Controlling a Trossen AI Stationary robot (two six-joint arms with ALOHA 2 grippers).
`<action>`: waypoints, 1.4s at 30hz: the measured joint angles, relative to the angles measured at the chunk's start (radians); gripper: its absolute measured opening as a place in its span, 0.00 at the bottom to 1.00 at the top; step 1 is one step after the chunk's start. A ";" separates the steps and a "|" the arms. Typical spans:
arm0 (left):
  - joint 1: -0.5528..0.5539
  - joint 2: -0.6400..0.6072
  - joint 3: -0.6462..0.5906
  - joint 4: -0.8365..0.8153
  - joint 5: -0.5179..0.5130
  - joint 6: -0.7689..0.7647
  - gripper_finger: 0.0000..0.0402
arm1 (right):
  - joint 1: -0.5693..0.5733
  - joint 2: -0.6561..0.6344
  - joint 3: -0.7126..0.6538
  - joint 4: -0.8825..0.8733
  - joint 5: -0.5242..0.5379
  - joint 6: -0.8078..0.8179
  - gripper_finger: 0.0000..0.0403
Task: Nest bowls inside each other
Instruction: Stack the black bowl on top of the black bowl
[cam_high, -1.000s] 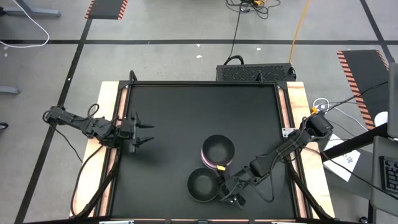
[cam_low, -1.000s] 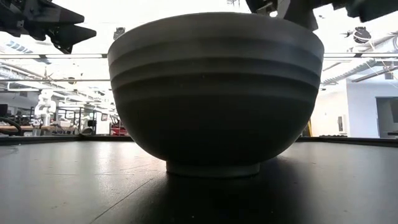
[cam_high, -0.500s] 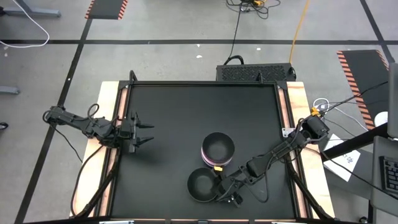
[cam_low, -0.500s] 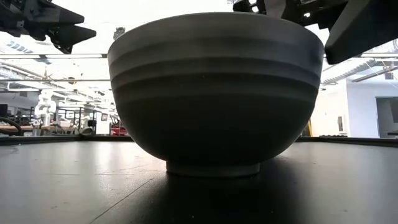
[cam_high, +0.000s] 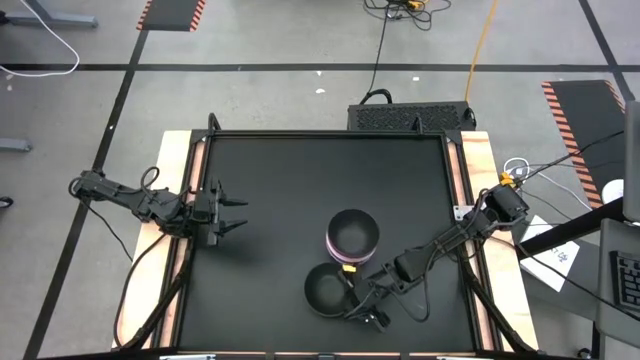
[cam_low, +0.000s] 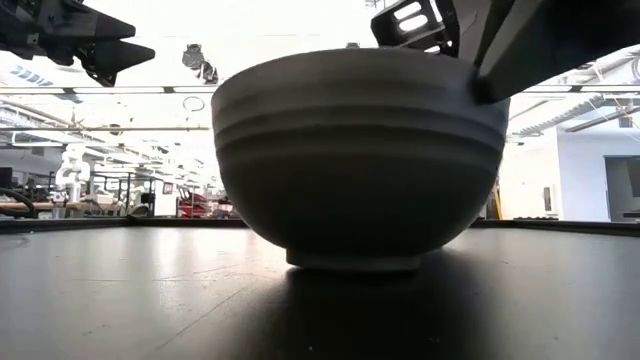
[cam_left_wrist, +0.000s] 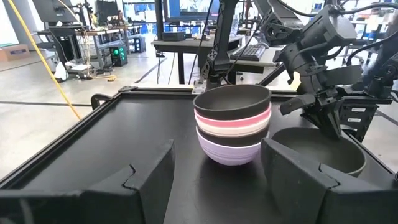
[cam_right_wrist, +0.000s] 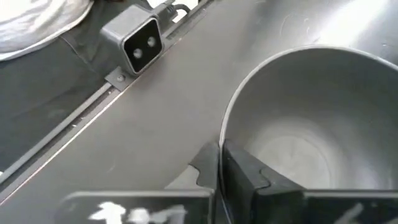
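Note:
A lone black bowl (cam_high: 326, 290) stands on its foot near the table's front edge, and my right gripper (cam_high: 352, 298) is shut on it. Just beyond it is a stack of nested bowls (cam_high: 352, 236), with a black one on top, pink beneath and lavender at the bottom (cam_left_wrist: 231, 124). The stack rests on the black table top. My left gripper (cam_high: 240, 214) hangs open over the table's left side, far from the bowls, with nothing between its fingers. My right gripper has the lone black bowl's rim (cam_right_wrist: 222, 134) on the side toward the table's right edge. One finger is inside the bowl and one outside. The fingers slant down from the table's right. The bowl stays upright with its foot (cam_low: 355, 262) on the table.
The table has a raised black rim (cam_high: 448, 200). A small camera box (cam_right_wrist: 138, 37) sits at the near edge close to the lone bowl. The left half and the far part of the black top (cam_high: 280, 170) lie bare.
My right gripper has moved a little toward the lone black bowl and down, and has shut on its rim. The bowl has slid slightly along the table away from the near edge, still on its foot.

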 joint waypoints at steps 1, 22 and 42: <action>0.000 0.000 0.000 -0.001 0.000 0.000 0.60 | -0.001 0.000 0.000 0.000 0.000 -0.001 0.02; 0.000 0.000 0.000 -0.008 0.010 0.005 0.60 | 0.011 -0.087 0.159 -0.117 -0.013 -0.114 0.00; 0.000 0.000 0.000 -0.037 0.023 0.018 0.60 | -0.108 -0.484 0.169 -0.482 0.269 -0.063 0.00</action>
